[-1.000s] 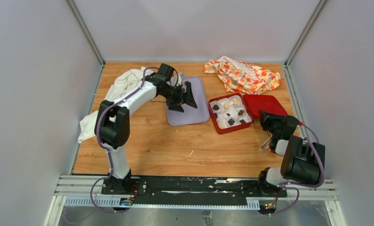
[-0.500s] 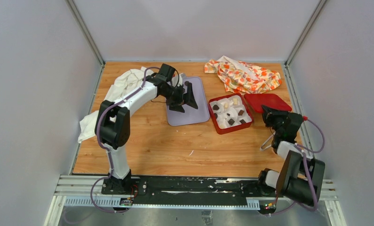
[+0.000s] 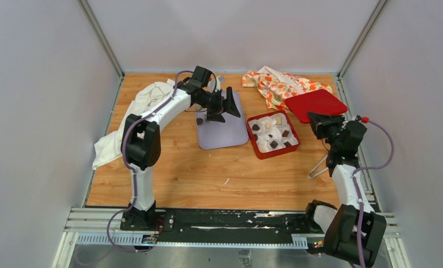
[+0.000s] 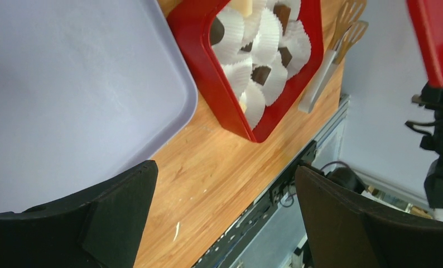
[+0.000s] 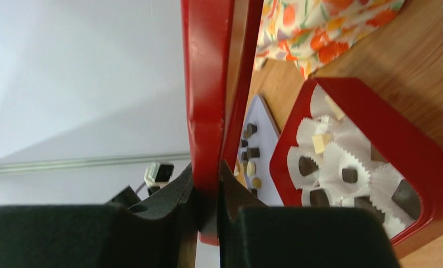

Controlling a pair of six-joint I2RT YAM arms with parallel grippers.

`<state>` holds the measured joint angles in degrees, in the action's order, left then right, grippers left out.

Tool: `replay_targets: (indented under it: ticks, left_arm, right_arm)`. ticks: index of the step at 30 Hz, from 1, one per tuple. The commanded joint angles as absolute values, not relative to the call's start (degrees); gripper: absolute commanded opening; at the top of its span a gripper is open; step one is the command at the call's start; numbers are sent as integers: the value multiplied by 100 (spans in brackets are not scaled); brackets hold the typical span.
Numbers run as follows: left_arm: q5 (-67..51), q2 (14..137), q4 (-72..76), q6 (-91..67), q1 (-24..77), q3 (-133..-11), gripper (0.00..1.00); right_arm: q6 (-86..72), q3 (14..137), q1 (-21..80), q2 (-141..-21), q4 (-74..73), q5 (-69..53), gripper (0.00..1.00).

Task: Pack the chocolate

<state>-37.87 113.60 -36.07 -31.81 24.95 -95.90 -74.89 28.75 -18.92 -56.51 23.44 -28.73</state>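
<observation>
Lid [image 3: 315, 104] now rides higher and farther back, clamped in the right gripper [image 3: 315, 118]. The left gripper [image 3: 224, 107], spread wide, has shifted back over the tray [image 3: 222, 137]. Dark and cream chocolate [image 3: 274, 144] sits in the box [image 3: 279, 152].

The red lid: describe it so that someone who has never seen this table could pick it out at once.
Look at the wooden table, towards its far right corner by the flowered cloth. There the right arm's fingers hold a red lid up off the table. Unlike the red box beside it, it is a flat, bare slab with nothing in it.
</observation>
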Motion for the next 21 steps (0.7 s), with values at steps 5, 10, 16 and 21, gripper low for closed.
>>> replay_targets:
  ticks: [5,10,16,21]
  left_arm:
    - [-3674,11908,-3394,-3719,2661,-10148,99]
    - [-3620,12044,-2980,-4067,2769,-9976,99]
    - [-3530,12324,-2696,-4351,3037,-10101,99]
    - [-3553,12517,-2527,-4542,3164,-10173,99]
  right_arm:
    - [-7637,2724,-478,-6090,2909,-2288,0]
    - [-7774,2730,-49,-6527,3147,-2094,0]
    - [-8096,2445,380,-6710,3445,-1835,0]
    - [-8322,2139,413,-6763,3712,-1781,0]
